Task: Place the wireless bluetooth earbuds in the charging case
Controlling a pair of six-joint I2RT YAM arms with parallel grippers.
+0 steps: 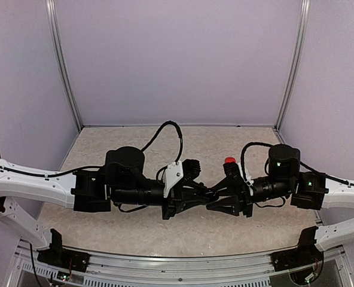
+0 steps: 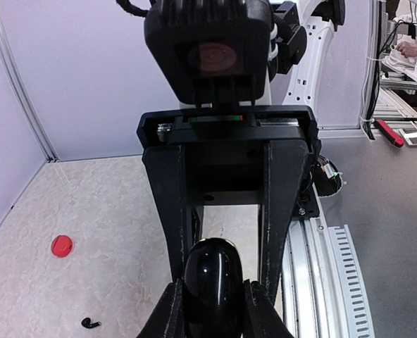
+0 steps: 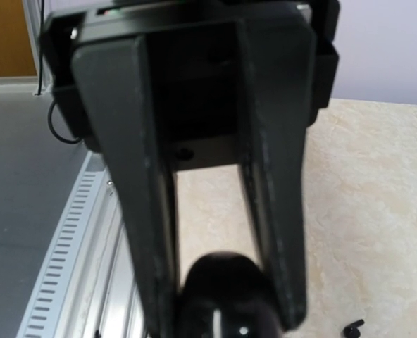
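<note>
1. Risk of slip: I see the left gripper (image 2: 213, 296) pinching the glossy black charging case (image 2: 212, 271), while the right gripper (image 1: 220, 194) sets its fingers either side of the case's far end. I cannot tell whether they press on it.
2. Cause: if one gripper lets go before the other bites, I judge the smooth shell drops or twists.
3. Location: one black earbud (image 2: 90, 323) lies on the table (image 2: 124, 232), well apart from both grippers and not in the case.

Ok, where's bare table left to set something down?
Crowded: mid-table, where the left gripper and right gripper meet at the black case, a red object just behind. Free: the mat from there to the back wall, and the strip before the front rail.
</note>
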